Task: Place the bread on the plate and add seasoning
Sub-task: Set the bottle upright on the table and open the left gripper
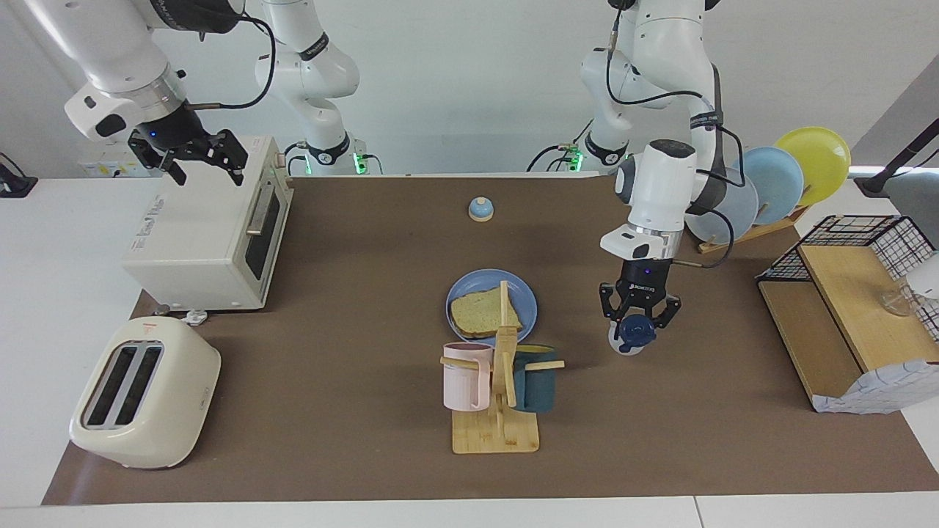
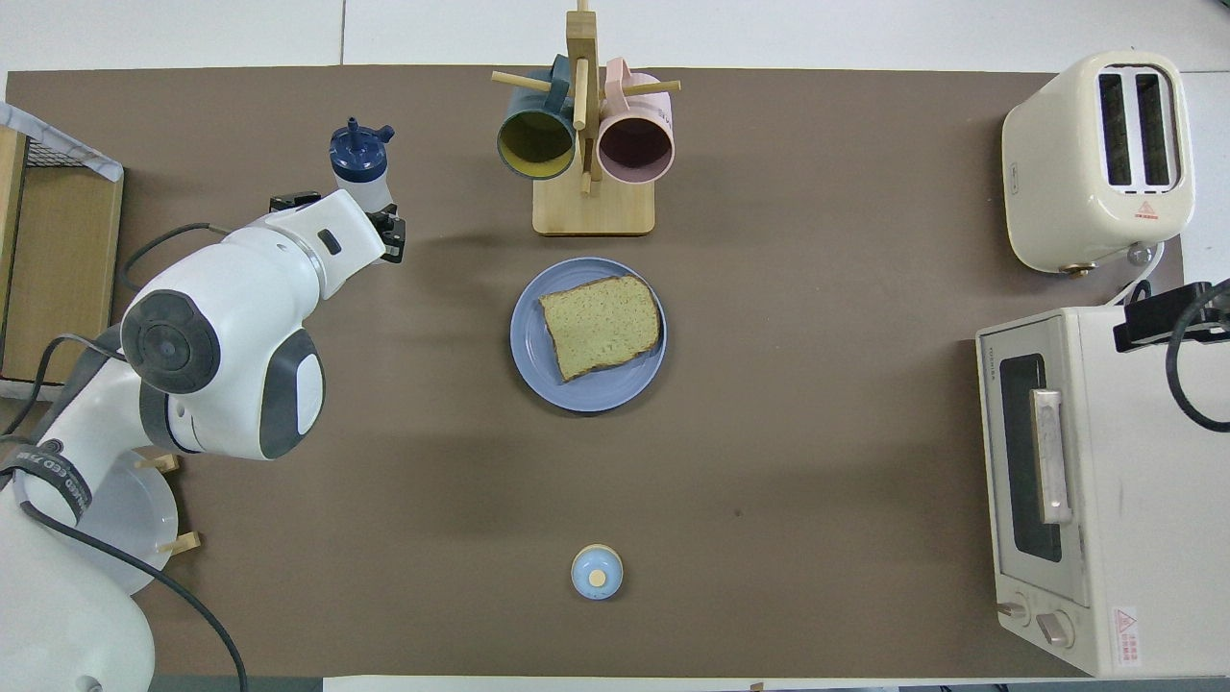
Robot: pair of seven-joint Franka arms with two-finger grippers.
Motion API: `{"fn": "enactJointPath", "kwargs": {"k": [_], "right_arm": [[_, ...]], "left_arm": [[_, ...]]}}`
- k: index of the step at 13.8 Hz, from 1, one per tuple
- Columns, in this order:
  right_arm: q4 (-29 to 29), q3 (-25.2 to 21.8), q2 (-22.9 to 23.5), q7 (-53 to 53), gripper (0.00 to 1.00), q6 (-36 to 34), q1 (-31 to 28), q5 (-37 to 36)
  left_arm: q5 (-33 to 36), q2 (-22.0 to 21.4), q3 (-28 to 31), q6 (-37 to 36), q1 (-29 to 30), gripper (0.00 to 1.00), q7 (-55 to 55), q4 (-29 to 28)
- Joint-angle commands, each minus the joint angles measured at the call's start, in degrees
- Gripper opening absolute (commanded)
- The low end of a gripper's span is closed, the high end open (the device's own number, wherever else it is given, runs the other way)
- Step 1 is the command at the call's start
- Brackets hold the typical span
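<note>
The bread (image 2: 600, 325) lies on the plate (image 2: 538, 370) in the middle of the tabletop (image 2: 769, 461). The left end effector (image 1: 637, 323) is clamped on the tilted seasoning (image 1: 632, 331), toward the left arm's end. The right end effector (image 1: 196, 158) waits wide apart over the oven (image 1: 198, 235).

The bread (image 1: 484, 313) — a tan toasted slice with a darker crust — is lying flat on the periwinkle plate (image 1: 527, 299) at mid-table. The seasoning (image 1: 631, 334), a whitish bottle with a navy cap, is held at a tilt at the left arm's end — the left gripper (image 1: 637, 323) is clasping it.
</note>
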Motion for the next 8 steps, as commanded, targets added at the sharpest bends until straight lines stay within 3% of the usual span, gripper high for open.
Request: {"fn": "enactJointPath", "kwargs": {"k": [1,6,8], "right_arm": [[-0.77,0.27,-0.67,-1.43,1.0,0.77,-0.77,-0.04],[-0.77,0.27,-0.67,-1.43,1.0,0.77,-0.77,-0.04],[-0.86,0.27,-0.67,-1.43,1.0,0.77,-0.77,-0.04]], "left_arm": [[-0.75,1.59,-0.4,11.62,-0.57,0.0,-6.67,-3.31],[-0.48,12.93,-1.01,30.71,-0.84,0.0,-17.83,-2.0],[-0.48,15.67,-1.1,30.31,-0.84,0.0,-18.21,1.68]]}}
